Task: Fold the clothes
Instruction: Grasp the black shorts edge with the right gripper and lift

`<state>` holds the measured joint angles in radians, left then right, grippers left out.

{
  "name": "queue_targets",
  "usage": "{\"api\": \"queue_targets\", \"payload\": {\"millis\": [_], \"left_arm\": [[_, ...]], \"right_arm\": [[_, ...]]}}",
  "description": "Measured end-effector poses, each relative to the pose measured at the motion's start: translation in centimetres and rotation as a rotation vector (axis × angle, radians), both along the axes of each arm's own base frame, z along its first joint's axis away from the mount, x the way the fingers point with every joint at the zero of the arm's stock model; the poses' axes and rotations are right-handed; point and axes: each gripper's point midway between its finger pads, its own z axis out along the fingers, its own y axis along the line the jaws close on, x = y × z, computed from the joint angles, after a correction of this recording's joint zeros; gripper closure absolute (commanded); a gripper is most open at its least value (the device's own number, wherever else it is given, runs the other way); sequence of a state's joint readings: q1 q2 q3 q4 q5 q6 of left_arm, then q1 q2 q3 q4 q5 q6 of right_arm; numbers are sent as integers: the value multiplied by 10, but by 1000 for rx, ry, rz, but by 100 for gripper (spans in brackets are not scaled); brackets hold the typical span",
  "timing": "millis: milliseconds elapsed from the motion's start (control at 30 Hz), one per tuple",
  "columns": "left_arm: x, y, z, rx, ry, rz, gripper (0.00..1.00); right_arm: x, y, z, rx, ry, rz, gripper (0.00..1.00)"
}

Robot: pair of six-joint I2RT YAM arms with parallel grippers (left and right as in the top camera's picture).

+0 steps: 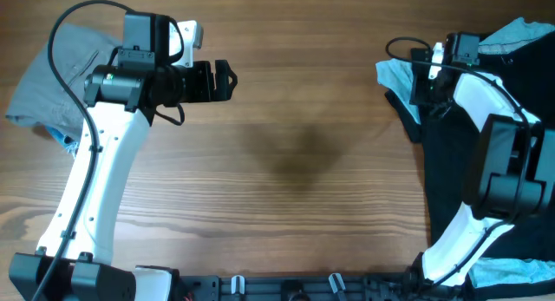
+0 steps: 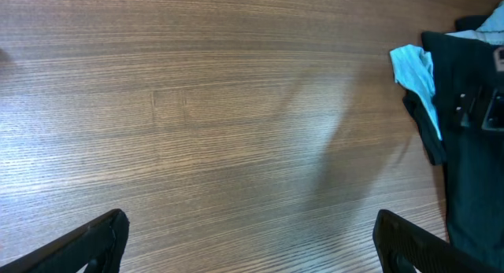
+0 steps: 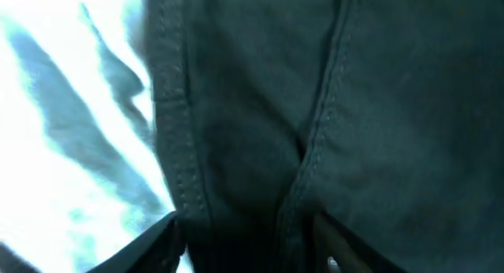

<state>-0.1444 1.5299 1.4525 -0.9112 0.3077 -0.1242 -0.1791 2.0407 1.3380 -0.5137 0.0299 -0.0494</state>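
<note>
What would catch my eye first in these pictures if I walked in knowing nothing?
Two white-and-black robot arms flank a wide wooden table. The right hand is pressed close into a heap of black cloth at the right edge, with light blue cloth peeking out beside it. The left hand hangs wide open over the wood, near a crumpled grey garment at the far left.

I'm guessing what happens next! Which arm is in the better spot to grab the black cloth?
Right. The right claw sits at a seam of the black cloth. The left claw hangs open over bare table.
</note>
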Motion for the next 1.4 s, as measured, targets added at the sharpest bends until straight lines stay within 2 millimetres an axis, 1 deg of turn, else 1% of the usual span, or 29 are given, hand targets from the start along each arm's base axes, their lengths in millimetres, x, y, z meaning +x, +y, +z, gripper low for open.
{"api": "queue_targets", "payload": {"millis": [67,100,133,167,233,267,300,367,400,433,533,600,633,667,700,733,767,800,900,933,967,1033,1133,1167,1200,1233,1267,1300,1400], "left_arm": [[0,0,0,0,0,0,0],[0,0,0,0,0,0,0],[0,0,0,0,0,0,0],[0,0,0,0,1,0,0],[0,0,0,0,0,0,0],[0,0,0,0,1,0,0],[0,0,0,0,1,0,0],[0,0,0,0,1,0,0],[0,0,0,0,1,0,0],[0,0,0,0,1,0,0],[0,0,0,0,1,0,0],[0,0,0,0,2,0,0],[0,0,0,0,2,0,0],[-1,0,-1,0,5,0,0],[-1,0,-1,0,5,0,0],[-1,0,-1,0,5,0,0],[-1,0,-1,0,5,0,0],[-1,0,-1,0,5,0,0],[-1,0,-1,0,5,0,0],[-1,0,-1,0,5,0,0],[-1,0,-1,0,5,0,0],[-1,0,-1,0,5,0,0],[-1,0,-1,0,5,0,0],[-1,0,-1,0,5,0,0],[-1,0,-1,0,5,0,0],[-1,0,-1,0,5,0,0],[-1,0,-1,1,5,0,0],[-1,0,-1,1,5,0,0],[-2,0,-1,1,9,0,0]], "right_arm": [[0,-4,-1,-18,2,-11,70],[0,-5,-1,-23,1,-21,84],[0,-6,-1,-31,1,-20,87],[0,-9,0,-44,3,-35,89],[0,-12,1,-54,2,-53,88],[0,-13,2,-56,2,-58,84],[0,-14,2,-58,2,-63,76],[0,-14,4,-57,-5,-78,75],[1,-14,6,-59,-11,-78,88],[3,-15,11,-61,-23,-79,94],[4,-15,24,-61,-50,-85,96],[5,-14,24,-58,-52,-84,95],[5,-14,24,-58,-52,-84,78],[5,-14,24,-58,-52,-84,46],[5,-14,24,-57,-53,-84,48],[6,-14,25,-54,-60,-85,67],[9,-14,26,-52,-70,-84,80],[11,-14,27,-53,-82,-84,90],[12,-13,27,-45,-86,-83,96],[12,-12,27,-42,-86,-84,96],[12,-12,27,-41,-84,-85,91],[12,-12,27,-38,-84,-83,73],[12,-5,26,-7,-83,-59,44],[11,-4,26,-1,-80,-55,46],[11,-3,26,2,-78,-46,67],[10,-2,25,7,-73,-48,77],[10,-1,24,10,-70,-45,91],[9,-1,23,10,-68,-44,95],[9,-1,21,9,-63,-44,96]]}}
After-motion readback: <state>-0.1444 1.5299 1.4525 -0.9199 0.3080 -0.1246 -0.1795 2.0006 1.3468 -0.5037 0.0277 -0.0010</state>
